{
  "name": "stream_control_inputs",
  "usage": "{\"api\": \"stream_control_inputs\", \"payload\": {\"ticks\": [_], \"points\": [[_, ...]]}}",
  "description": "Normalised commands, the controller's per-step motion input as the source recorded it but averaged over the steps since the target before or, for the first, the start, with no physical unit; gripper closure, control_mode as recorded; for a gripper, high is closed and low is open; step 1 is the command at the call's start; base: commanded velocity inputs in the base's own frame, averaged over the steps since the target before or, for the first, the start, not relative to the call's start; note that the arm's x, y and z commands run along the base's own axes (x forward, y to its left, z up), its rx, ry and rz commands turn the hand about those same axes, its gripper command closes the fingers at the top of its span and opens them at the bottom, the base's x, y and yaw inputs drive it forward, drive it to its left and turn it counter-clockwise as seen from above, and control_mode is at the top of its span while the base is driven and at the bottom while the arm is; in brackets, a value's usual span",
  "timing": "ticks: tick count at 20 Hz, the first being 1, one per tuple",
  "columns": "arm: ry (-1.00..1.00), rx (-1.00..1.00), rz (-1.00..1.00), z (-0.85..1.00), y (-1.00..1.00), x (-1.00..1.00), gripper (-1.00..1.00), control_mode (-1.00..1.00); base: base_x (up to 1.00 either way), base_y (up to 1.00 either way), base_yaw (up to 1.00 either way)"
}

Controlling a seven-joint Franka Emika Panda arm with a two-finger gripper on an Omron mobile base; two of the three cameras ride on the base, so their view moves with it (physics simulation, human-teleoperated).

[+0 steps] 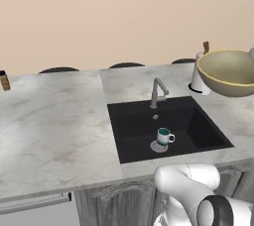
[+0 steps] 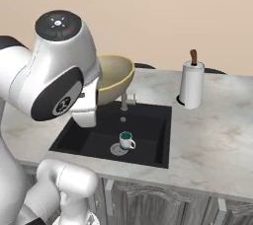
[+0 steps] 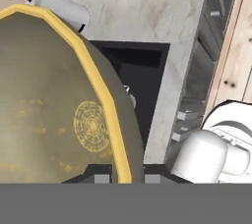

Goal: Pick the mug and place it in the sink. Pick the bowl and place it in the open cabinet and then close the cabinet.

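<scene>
- The mug (image 1: 164, 136) stands upright in the black sink (image 1: 198, 136), right beside the drain — that half of the job looks done.
- The bowl (image 1: 228, 73) is off the worktop (image 1: 49, 126), carried high in the air and tilted, near the paper towel roll (image 2: 191, 85).
- In the hand view the bowl's rim runs down between the fingertips (image 3: 101, 179) of the pincer (image 3: 127, 179) — closed on the rim, so it seems.
- Left, as I judge it: setting the bowl in the cabinet, then shutting the door.
</scene>
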Motion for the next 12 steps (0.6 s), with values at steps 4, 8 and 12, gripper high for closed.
{"api": "stream_control_inputs", "payload": {"ticks": [4, 8, 12], "points": [[0.0, 0.0, 0.0, 0.0, 0.0, 0.0, 1.0, 1.0, 0.11, 0.03, -0.29], [0.0, 0.0, 0.0, 0.0, 0.0, 0.0, 1.0, 1.0, 0.0, 0.0, -0.91], [0.0, 0.0, 0.0, 0.0, 0.0, 0.0, 1.0, 1.0, 0.0, 0.0, -1.0]]}}
